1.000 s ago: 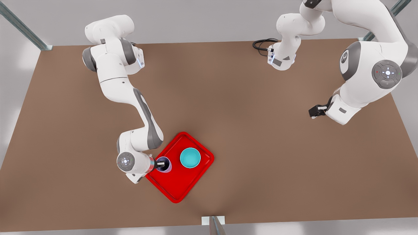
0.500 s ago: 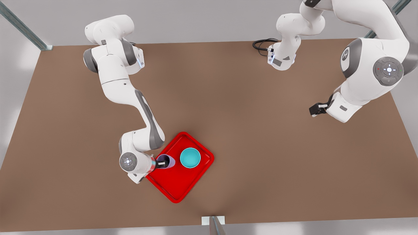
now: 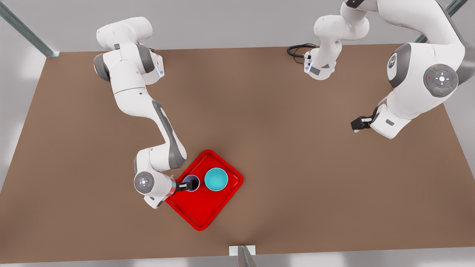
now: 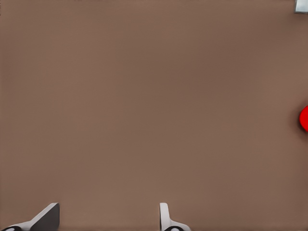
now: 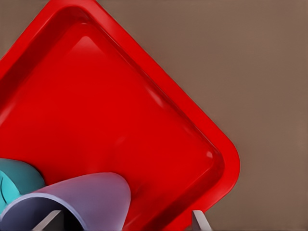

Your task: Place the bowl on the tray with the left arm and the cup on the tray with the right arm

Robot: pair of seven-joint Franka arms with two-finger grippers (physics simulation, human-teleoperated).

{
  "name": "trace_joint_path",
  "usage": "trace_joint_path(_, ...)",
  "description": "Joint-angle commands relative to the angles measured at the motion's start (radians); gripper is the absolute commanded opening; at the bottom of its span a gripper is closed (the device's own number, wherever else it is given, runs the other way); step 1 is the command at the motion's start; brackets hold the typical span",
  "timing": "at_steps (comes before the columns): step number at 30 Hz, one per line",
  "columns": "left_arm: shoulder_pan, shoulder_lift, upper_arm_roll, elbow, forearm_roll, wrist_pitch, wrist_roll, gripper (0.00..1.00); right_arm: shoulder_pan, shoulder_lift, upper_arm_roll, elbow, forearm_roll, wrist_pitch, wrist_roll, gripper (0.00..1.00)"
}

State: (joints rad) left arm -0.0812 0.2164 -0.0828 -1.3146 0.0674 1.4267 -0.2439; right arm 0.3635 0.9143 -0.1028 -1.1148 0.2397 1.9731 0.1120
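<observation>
The right gripper (image 3: 184, 185) is open around the wall of the light, glossy lavender tapered cup (image 3: 192, 183) over the red rectangular tray (image 3: 207, 213), beside the turquoise bowl (image 3: 216, 179). The left gripper (image 3: 357, 125) waits, fingers apart.

Bowl (image 5: 17, 180) mostly behind cup (image 5: 91, 197).

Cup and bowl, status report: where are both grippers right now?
Right gripper over tray, open around cup's wall. Bowl on tray beside the cup. Left gripper open, waiting over bare table. Nothing in the way.
</observation>
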Motion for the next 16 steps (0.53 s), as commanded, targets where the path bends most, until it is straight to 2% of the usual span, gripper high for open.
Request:
trace_joint_path(1, 0.0, 0.0, 0.0, 0.0, 0.0, 0.0, 0.0, 1.0, -0.002, -0.003, 0.0, 0.0, 0.0, 0.0, 0.0, 1.0)
trace_joint_path(4, -0.002, 0.0, -0.002, 0.0, 0.0, 0.0, -0.017, 1.0, -0.014, -0.084, 0.006, -0.045, -0.002, -0.007, -0.002, 1.0)
trace_joint_path(6, -0.002, -0.005, -0.003, 0.0, 0.0, 0.0, -0.017, 1.0, -0.028, -0.163, 0.011, -0.049, -0.003, -0.112, -0.002, 1.0)
trace_joint_path(7, -0.002, -0.005, -0.003, 0.0, 0.0, 0.0, -0.015, 1.0, -0.061, -0.322, 0.008, -0.082, -0.06, -0.33, 0.005, 1.0)
trace_joint_path(8, -0.002, -0.005, -0.003, 0.0, 0.0, 0.0, -0.015, 1.0, -0.094, -0.466, 0.008, -0.079, -0.27, -0.542, 0.005, 1.0)
trace_joint_path(9, -0.002, -0.005, -0.003, 0.0, 0.0, 0.0, -0.015, 1.0, -0.155, -0.584, 0.008, -0.082, -0.326, -0.626, -0.002, 1.0)
trace_joint_path(12, -0.002, -0.005, -0.003, 0.0, 0.0, 0.0, -0.015, 1.0, -0.199, -0.701, -0.017, -0.096, -0.332, -0.645, -0.098, 1.0)
trace_joint_path(16, -0.011, -0.003, -0.005, 0.0, 0.005, -0.002, -0.002, 1.0, -0.21, -0.733, -0.017, -0.123, -0.335, -0.645, -0.101, 1.0)
